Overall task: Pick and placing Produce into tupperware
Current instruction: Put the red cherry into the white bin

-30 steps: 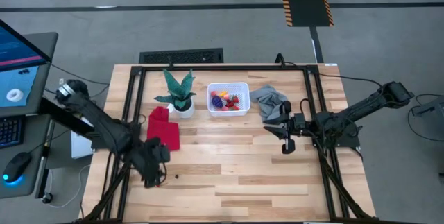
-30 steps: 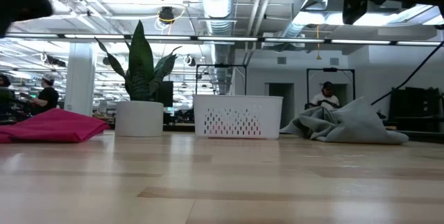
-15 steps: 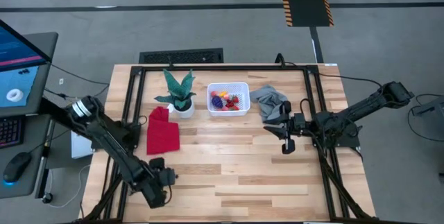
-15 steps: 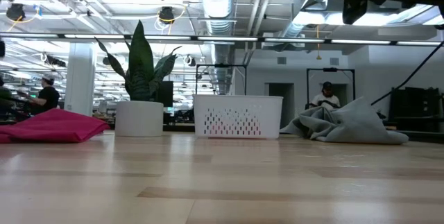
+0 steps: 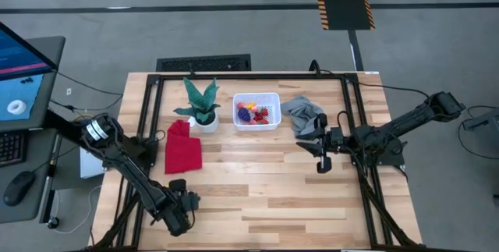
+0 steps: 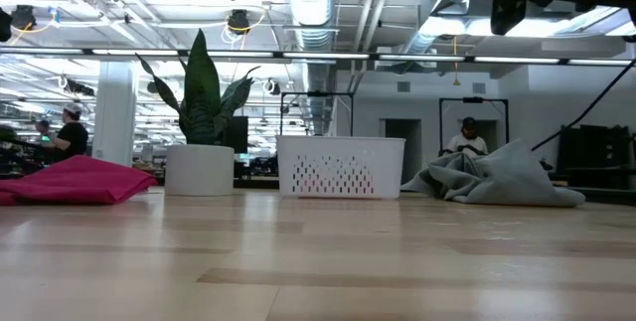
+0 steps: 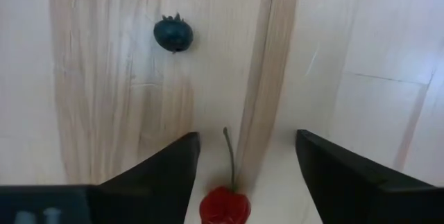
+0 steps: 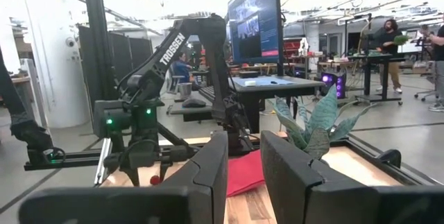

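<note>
A small white rectangular plastic tupperware holds tiny toy produce. A red stemmed cherry and dark blueberry lie apart on the desk.

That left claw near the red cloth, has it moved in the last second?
Yes. In the high view the left gripper has gone from beside the red cloth toward the table's near edge.

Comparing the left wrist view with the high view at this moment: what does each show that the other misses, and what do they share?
Only the left wrist view shows a red cherry with its stem between the open fingers of the left tool, and a dark blueberry lying apart from it. Only the high view shows the tupperware holding produce, the potted plant, red cloth, grey cloth and the waiting right tool. Both show the left tool low over the wooden table.
</note>
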